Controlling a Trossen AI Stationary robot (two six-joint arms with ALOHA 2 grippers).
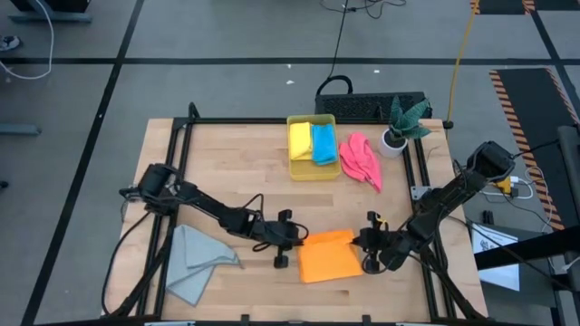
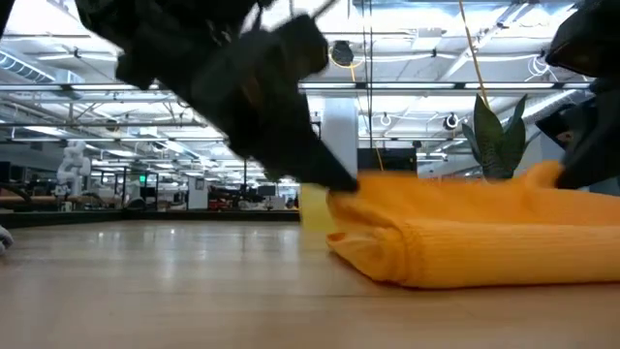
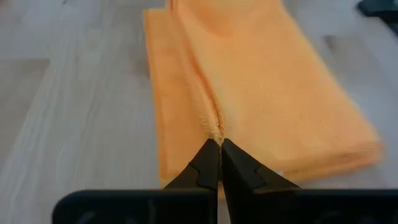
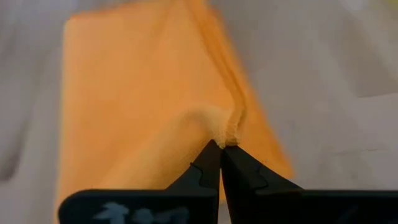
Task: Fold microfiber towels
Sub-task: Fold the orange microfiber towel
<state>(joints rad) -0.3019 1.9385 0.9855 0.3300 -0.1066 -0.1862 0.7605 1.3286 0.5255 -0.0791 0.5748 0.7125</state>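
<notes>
I count five towels: yellow (image 1: 300, 140) and blue (image 1: 323, 143) in the bin (image 1: 313, 172), pink (image 1: 361, 160) beside it, grey (image 1: 193, 261) near my left arm, orange (image 1: 329, 256) at the desk (image 1: 236, 163) front. My left claw (image 1: 294, 237) and right claw (image 1: 369, 238), both stretched low, are clamped on the orange one's opposite edges.

- Orange towel (image 1: 328, 256) is showing plain orange.
- Grey towel (image 1: 195, 257) is showing pale grey.
- Pink towel (image 1: 360, 159) is showing bright pink.
- Bin (image 1: 312, 171) is showing translucent yellow, holding yellow towel (image 1: 300, 141) and blue towel (image 1: 323, 144).
</notes>
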